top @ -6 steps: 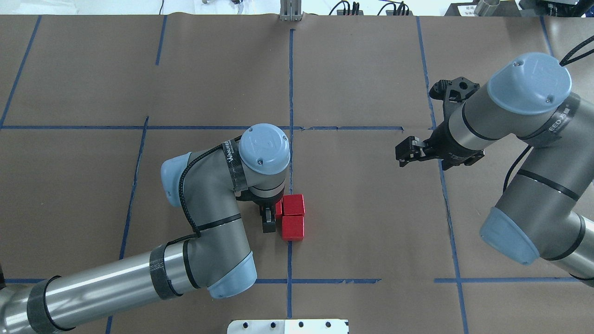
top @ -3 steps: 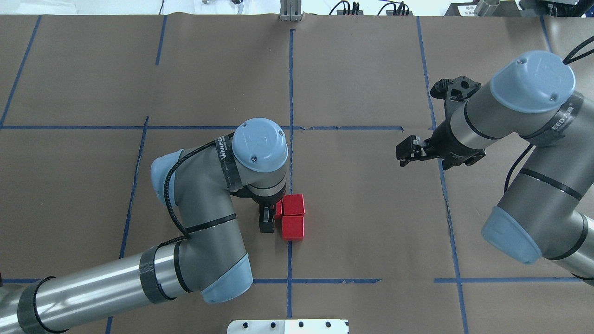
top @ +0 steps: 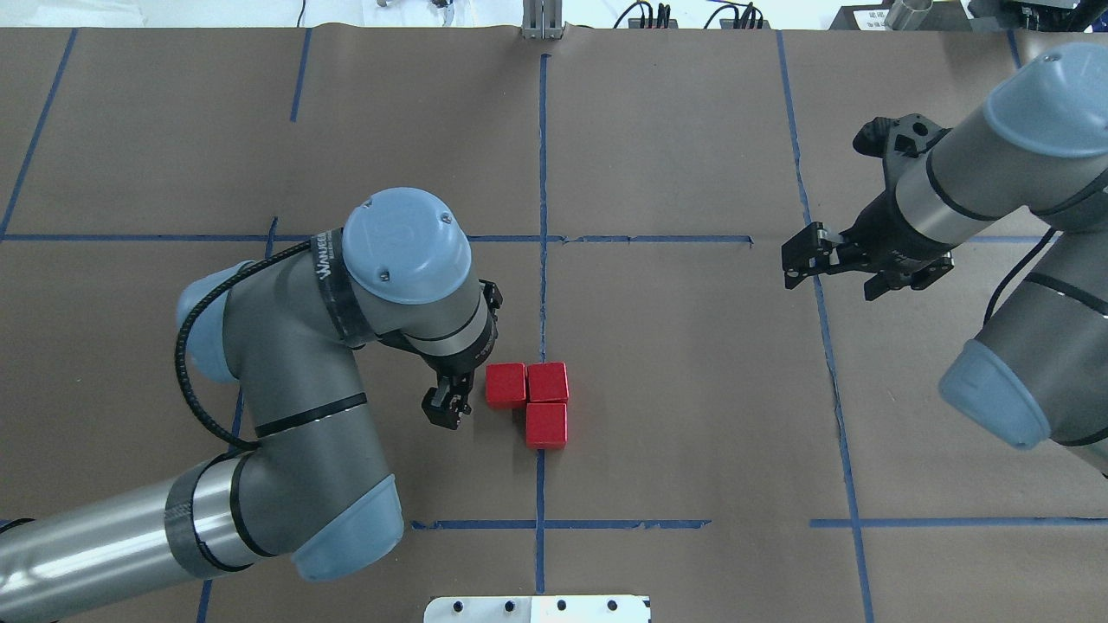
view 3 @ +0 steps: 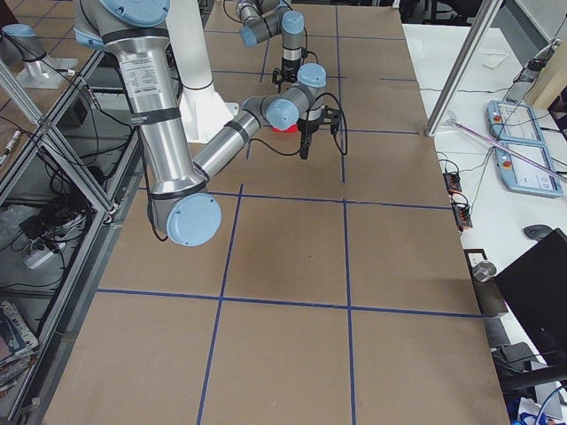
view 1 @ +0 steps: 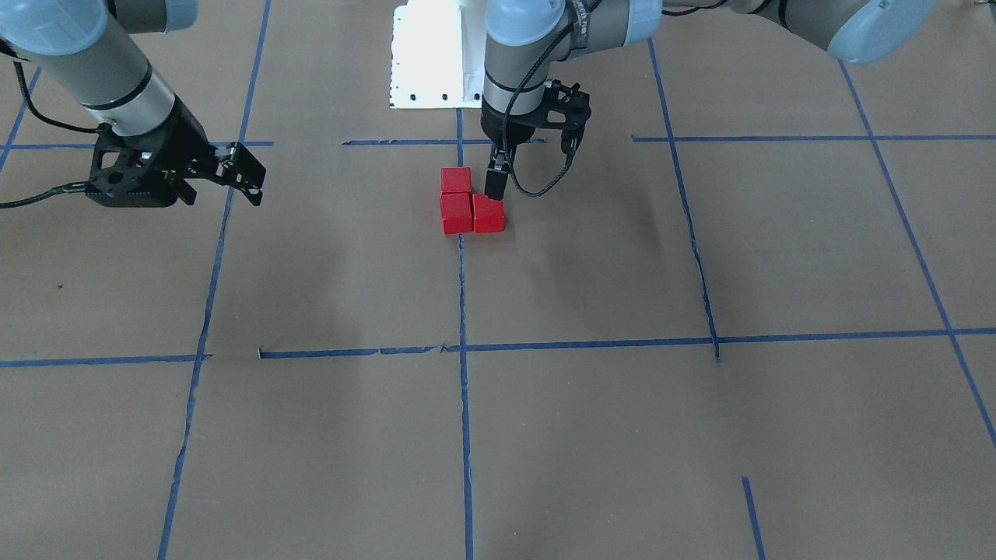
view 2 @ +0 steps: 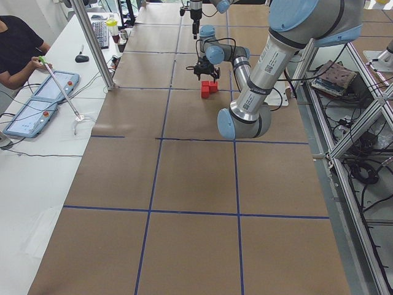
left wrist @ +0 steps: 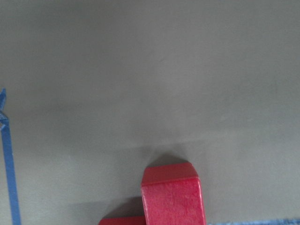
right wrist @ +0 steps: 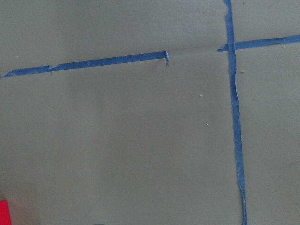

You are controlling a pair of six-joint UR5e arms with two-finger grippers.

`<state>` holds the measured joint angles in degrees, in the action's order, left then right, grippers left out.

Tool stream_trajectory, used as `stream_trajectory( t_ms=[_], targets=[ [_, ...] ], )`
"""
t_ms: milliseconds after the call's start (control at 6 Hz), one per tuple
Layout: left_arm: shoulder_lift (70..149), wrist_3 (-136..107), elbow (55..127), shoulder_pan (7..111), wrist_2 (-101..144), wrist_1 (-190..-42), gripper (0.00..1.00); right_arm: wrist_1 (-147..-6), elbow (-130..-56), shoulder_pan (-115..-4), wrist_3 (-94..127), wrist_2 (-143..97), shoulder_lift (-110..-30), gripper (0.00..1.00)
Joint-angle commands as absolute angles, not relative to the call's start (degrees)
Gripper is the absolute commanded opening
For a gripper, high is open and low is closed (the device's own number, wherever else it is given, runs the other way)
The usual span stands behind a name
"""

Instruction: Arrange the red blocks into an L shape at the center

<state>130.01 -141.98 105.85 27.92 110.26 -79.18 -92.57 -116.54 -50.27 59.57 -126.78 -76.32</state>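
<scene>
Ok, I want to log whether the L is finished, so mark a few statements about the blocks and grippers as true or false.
1. The three red blocks touch one another and form an L. True.
2. The left gripper is clamped on a block. False: it sits beside the L, apart from it, and holds nothing.
3. The L lies across a blue tape line. True.
4. The right gripper hangs directly over the blocks. False: it is far off to the side and holds nothing.
5. One block is stacked on another. False: all three lie flat on the brown paper.
</scene>
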Motion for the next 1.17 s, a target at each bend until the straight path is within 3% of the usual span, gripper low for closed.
stream_trajectory(
  t_ms=[0, 333, 1000],
  targets=[
    [127.6, -132.8, 109.1, 32.2, 110.4, -77.7, 1.00, -92.6, -115.5, -55.9, 54.4, -130.7, -78.7, 1.00],
    [126.4, -120.8, 109.2, 37.2, 110.6, -77.7, 1.00, -92.6, -114.2, -59.6, 47.8, -130.9, -80.4, 1.00],
    [115.9, -89.6, 112.5, 46.1, 118.5, -78.3, 1.00, -93.2, -112.6, -69.0, 35.9, -137.0, -84.9, 1.00]
  ],
)
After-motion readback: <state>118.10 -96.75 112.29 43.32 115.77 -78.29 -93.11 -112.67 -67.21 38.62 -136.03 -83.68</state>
